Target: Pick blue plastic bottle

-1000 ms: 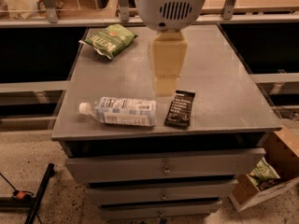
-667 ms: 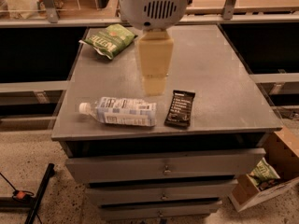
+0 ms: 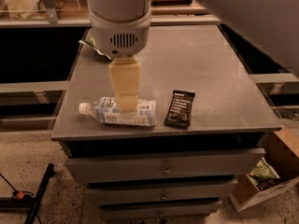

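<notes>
Cream-coloured and tapered, the gripper hangs from the pale grey ribbed wrist housing and now covers the middle of the clear plastic bottle with white cap and pale blue-and-white label. 1 second ago it stood further right, over bare tabletop between that bottle and the dark rectangular snack bar. It has since swung left and dropped, which I read as lining up for the grasp, not yet made. The bottle lies on its side near the front edge of the grey metal cabinet top, cap pointing left, with the bar apart on its right. Whether the gripper is spread or pressed together I cannot tell, nor whether it touches the bottle. The green chip bag is mostly hidden behind the wrist.
</notes>
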Tool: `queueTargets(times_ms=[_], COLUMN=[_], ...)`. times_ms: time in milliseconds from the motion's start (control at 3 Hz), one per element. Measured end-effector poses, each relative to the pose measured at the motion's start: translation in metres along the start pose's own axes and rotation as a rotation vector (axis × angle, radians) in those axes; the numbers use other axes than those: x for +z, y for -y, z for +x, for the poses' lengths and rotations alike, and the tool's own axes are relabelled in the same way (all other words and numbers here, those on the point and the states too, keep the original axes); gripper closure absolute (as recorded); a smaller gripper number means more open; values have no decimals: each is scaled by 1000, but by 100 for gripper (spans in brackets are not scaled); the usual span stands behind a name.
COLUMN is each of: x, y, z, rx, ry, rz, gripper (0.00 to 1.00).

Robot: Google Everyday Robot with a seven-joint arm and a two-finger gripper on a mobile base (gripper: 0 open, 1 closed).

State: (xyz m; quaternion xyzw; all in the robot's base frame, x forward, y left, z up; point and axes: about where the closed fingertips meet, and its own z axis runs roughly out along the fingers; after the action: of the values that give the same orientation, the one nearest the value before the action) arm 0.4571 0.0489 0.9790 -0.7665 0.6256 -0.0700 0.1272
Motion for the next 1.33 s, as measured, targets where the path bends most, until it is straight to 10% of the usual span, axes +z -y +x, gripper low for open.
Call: queueTargets(times_ms=[1000, 1333], x=[109, 130], y=[-14, -16], z=[2, -4], rx=[118, 136], ry=[-32, -7], rz=[-190, -234], gripper=[0, 17])
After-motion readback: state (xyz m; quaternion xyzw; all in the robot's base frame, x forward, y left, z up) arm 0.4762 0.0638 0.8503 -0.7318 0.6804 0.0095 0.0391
